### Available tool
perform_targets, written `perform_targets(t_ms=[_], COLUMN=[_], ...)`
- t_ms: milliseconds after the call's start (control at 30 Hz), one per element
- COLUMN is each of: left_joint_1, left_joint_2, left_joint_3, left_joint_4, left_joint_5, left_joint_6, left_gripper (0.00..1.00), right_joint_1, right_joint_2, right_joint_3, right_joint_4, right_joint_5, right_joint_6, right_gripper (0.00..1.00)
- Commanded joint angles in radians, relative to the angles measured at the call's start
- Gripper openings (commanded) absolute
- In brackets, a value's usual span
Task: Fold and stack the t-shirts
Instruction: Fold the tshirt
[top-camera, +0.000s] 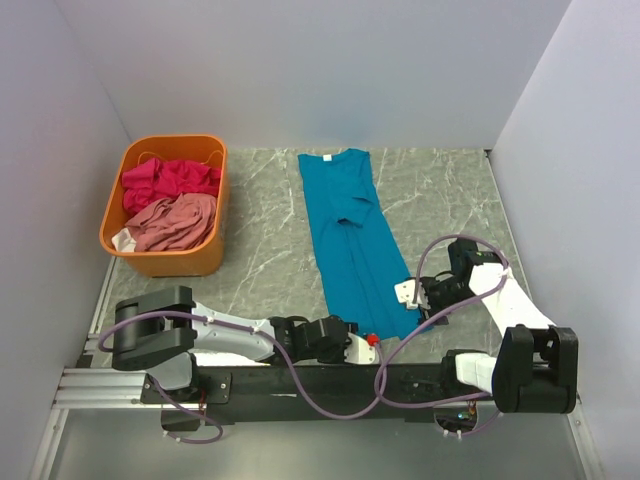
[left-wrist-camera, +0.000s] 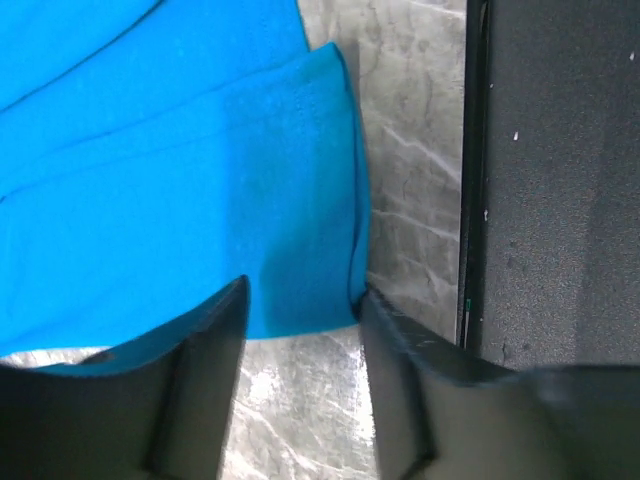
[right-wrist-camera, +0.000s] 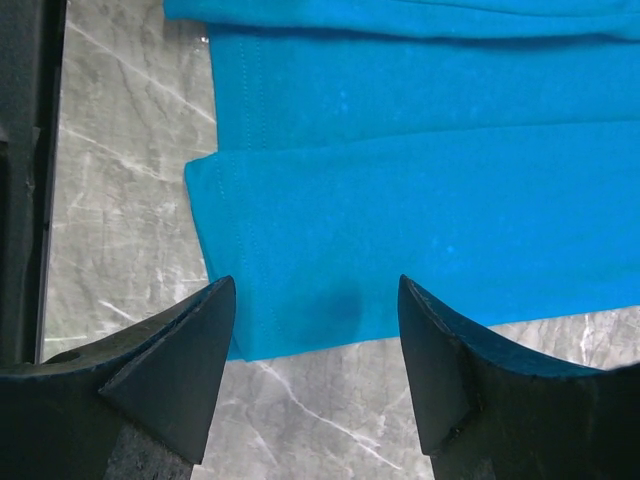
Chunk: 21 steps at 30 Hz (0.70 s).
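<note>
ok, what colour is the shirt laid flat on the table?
Teal-blue. The flat cotton t-shirt shows best in the top external view.

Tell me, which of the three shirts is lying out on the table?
The teal-blue t-shirt, spread in a long strip on the table. The magenta-pink t-shirt and the salmon-pink t-shirt sit crumpled in the orange basket.
</note>
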Motion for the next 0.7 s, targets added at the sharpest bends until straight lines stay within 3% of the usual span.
perform_targets(t_ms=[0,267,667], left_joint_1=[-0.01,-0.01,-0.01], left_joint_2=[0.019,-0.032,-0.08], left_joint_3=[0.025,-0.021,-0.074], left_joint_4=[0.002,0.034,0.074], left_joint_5=[0.01,0.016,0.019], left_joint_6=[0.021,0.008,-0.062], left_gripper=[0.49,0.07,0.02], right_joint_1=[-0.004,-0.004,0.033], right_joint_2=[0.01,0.033,-0.071], right_joint_3=[-0.003,-0.032,-0.143], right_joint_4=[0.019,0.075,0.033], right_joint_5=[0.018,0.107,0.248], right_joint_6=[-0.027,-0.069,-0.161], right_gripper=[0.72,0.7,0.65])
